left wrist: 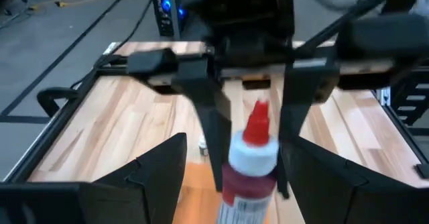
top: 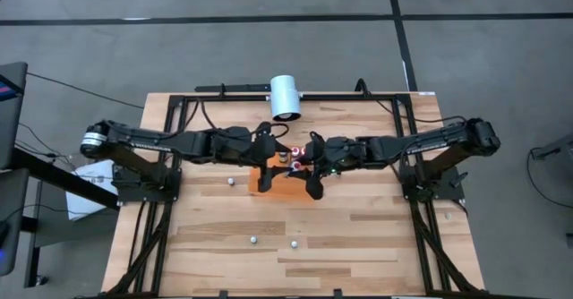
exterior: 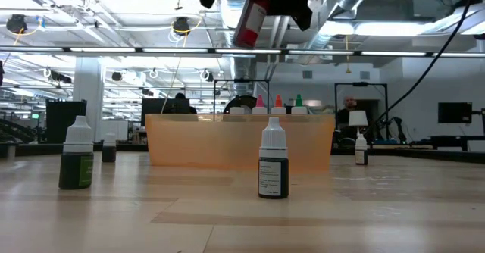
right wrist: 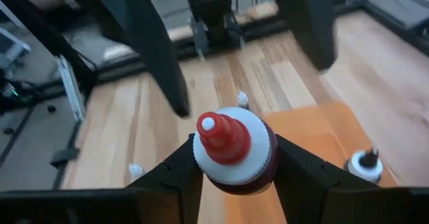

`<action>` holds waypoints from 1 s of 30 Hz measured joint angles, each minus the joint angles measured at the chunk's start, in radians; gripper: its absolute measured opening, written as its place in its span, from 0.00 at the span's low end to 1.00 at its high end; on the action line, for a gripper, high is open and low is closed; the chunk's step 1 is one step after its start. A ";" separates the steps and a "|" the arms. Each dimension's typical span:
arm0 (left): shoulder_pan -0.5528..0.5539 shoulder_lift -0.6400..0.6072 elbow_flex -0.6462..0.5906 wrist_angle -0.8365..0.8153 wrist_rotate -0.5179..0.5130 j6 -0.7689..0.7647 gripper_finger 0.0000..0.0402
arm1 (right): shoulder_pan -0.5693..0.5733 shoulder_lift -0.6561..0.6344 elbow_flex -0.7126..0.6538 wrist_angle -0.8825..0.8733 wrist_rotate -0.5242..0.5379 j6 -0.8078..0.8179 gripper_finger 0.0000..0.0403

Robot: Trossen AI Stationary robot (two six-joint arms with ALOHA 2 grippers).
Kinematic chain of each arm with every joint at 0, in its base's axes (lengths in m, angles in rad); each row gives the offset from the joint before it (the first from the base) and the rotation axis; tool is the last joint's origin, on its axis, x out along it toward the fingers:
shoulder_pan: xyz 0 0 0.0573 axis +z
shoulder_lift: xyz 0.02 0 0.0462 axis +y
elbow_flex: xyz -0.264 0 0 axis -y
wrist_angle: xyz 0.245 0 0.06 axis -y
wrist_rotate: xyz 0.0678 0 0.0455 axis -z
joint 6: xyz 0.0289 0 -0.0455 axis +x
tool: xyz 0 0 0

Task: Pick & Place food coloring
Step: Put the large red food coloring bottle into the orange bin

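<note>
A red food coloring bottle (right wrist: pixel 234 150) with a white collar and red tip is in my right gripper (right wrist: pixel 234 167), high above the orange tray (top: pixel 267 183); in the low view the bottle (exterior: pixel 251 20) hangs tilted. My left gripper (left wrist: pixel 242 150) faces it from the table's left, open, its fingers standing wide on either side without touching. Bottles with pink, red and green tips (exterior: pixel 278 103) stand in the tray (exterior: pixel 189 143). A green bottle (exterior: pixel 76 158) and a dark one (exterior: pixel 273 168) stand upright on the table. My right gripper pinches the red bottle between its two fingers (right wrist: pixel 181 174), on the red body just below the white collar (right wrist: pixel 258 178). The fingers come in roughly level from the table's right. The bottle is lifted clear over the tray, tilted, its tip pointing back toward the wrist.
A large white cylinder (top: pixel 286 96) lies at the table's far edge. Small bottles stand loose on the wood left of the tray (top: pixel 230 181) and toward the near edge (top: pixel 252 240), (top: pixel 293 243). Both arms meet over the table's middle. People show in the room beyond.
</note>
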 joint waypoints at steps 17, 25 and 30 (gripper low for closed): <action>0.005 0.063 0.086 -0.115 0.014 0.012 0.58 | 0.000 0.046 -0.001 0.033 -0.004 0.000 0.37; 0.005 0.063 0.086 -0.122 0.014 0.009 0.58 | 0.001 0.046 0.000 0.057 -0.005 0.000 0.37; 0.005 0.063 0.086 -0.122 0.024 0.002 0.58 | 0.001 0.046 0.000 0.058 -0.005 0.000 0.36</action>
